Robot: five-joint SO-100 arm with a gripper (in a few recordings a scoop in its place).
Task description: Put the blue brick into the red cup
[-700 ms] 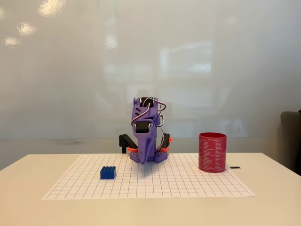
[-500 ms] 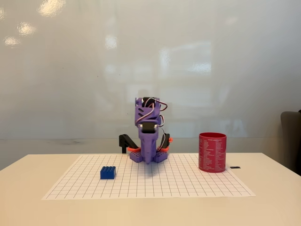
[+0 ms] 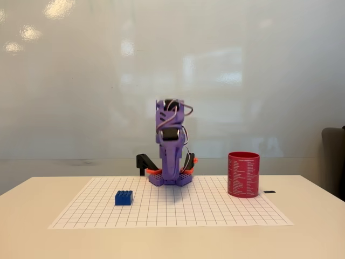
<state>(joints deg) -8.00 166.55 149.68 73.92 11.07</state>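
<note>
White glossy wall behind, pale table (image 3: 32, 237) w/ a gridded sheet (image 3: 215, 211) laid on it. Purple arm (image 3: 170, 145) stands at the sheet's far edge, centre of the fixed view, folded upright over its base, slightly blurred. Gripper (image 3: 171, 175) points down in front of the base; fingers merge w/ the purple body, so can't tell if it's open or closed, and nothing seen in it. Blue brick (image 3: 123, 197) sits on the grid, studs up, left of the gripper and nearer the camera, well apart from it. Red cup (image 3: 243, 174) stands upright at the sheet's right side, to the gripper's right, also well apart. Small black item (image 3: 269, 191) lies just right of the cup.
</note>
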